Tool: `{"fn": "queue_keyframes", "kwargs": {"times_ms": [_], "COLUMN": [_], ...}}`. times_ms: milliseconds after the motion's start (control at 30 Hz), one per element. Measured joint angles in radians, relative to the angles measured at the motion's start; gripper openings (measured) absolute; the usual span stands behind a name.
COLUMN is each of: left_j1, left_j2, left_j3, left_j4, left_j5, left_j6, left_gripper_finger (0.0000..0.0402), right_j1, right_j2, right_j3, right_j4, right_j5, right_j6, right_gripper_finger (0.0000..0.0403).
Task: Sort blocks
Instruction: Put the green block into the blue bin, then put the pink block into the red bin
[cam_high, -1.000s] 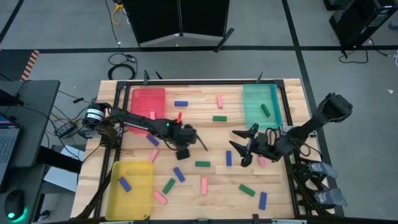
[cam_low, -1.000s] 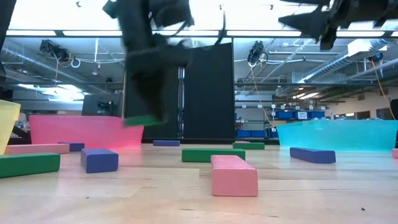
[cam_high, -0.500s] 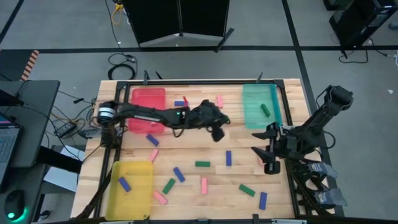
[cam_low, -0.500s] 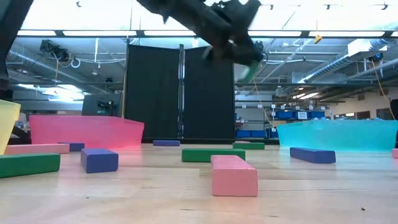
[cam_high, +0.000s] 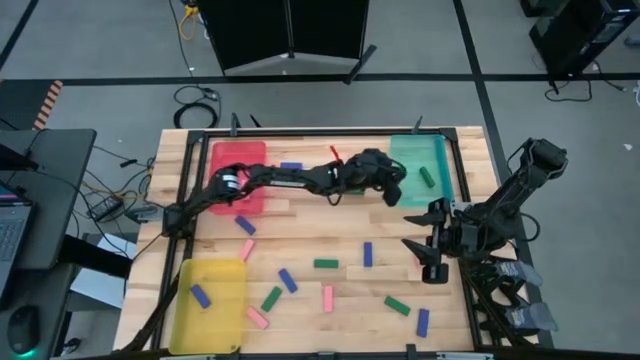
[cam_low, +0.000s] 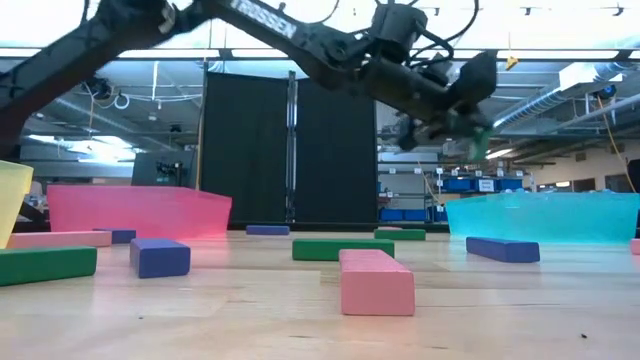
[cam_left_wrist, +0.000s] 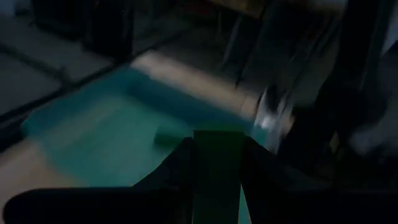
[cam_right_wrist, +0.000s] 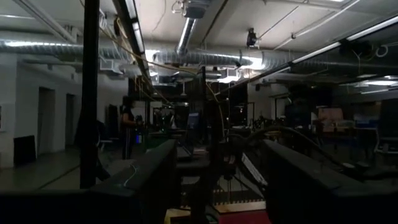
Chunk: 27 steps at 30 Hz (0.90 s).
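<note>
Having swung from mid-worktop, left end effector (cam_high: 392, 186) is gripping a small rigid green rectangular block (cam_left_wrist: 217, 167) at the translucent teal plastic tray's (cam_high: 404, 170) near edge. Light and stiff, the block is handling best pinched across its narrow faces. Right end effector (cam_high: 428, 240) is waiting open beside that tray.

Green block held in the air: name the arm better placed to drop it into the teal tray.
Left. Its gripper is shut on the green block at the teal tray's edge. The right gripper hangs open, nearer the table's front.
</note>
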Motion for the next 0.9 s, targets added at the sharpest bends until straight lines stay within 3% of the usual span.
{"fn": "queue_keyframes", "kwargs": {"times_ms": [133, 367, 567, 633, 767, 900], "left_j1": [0.011, 0.014, 0.013, 0.013, 0.020, 0.011], "left_j2": [0.095, 0.255, 0.299, 0.297, 0.288, 0.265], "left_j3": [0.097, 0.279, 0.316, 0.317, 0.317, 0.317], "left_j4": [0.112, 0.132, 0.074, 0.057, 0.022, 0.026], "left_j5": [0.022, 0.028, 0.016, 0.010, 0.103, 0.051], "left_j6": [-0.086, -0.176, -0.251, -0.248, -0.236, -0.225], "left_gripper_finger": [0.0100, 0.0100, 0.0107, 0.0150, 0.0256, 0.0303], "right_j1": [-0.003, -0.003, -0.003, -0.003, -0.003, -0.002], "right_j2": [0.000, 0.000, 0.000, 0.000, 0.000, 0.000], "right_j3": [0.000, 0.000, -0.001, -0.001, -0.001, -0.001], "right_j4": [0.001, 0.001, 0.001, 0.001, 0.001, 0.000], "right_j5": [-0.001, -0.007, -0.008, -0.008, -0.008, -0.007], "right_j6": [0.006, 0.009, 0.009, 0.009, 0.009, 0.019], "right_gripper_finger": [0.0245, 0.0245, 0.0245, 0.0245, 0.0245, 0.0245]}}
